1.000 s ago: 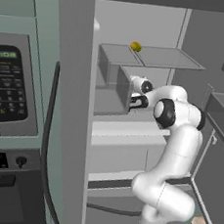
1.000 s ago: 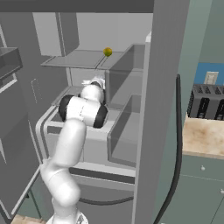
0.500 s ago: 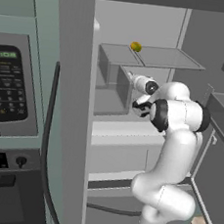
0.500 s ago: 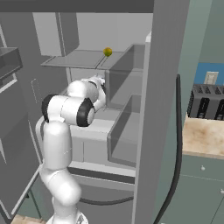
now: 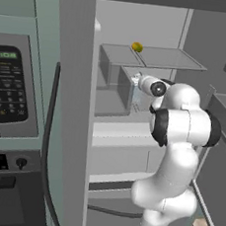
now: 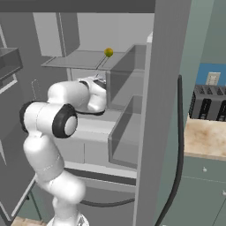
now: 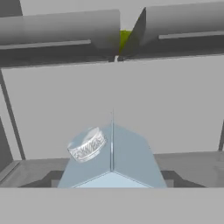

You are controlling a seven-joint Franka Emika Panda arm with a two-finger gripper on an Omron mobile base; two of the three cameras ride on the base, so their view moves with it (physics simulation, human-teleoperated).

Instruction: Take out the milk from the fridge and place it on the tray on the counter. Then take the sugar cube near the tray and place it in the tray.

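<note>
Milk (image 7: 111,159) is seen right up against the hand camera, inside the fridge (image 5: 136,102) below a shelf edge. Gripper state can't be told, fingers hidden.

The milk (image 7: 111,157) is seen inside the fridge (image 5: 138,83), below a shelf (image 5: 156,56) on which a fruit (image 5: 137,46) is set.

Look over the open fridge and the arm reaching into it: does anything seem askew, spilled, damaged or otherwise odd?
Nothing stands out. The milk stands upright inside the fridge, its capped top close under the hand camera. A small yellow-green fruit rests on the shelf above. No spill or damage shows; whether the gripper is closed cannot be told.
</note>
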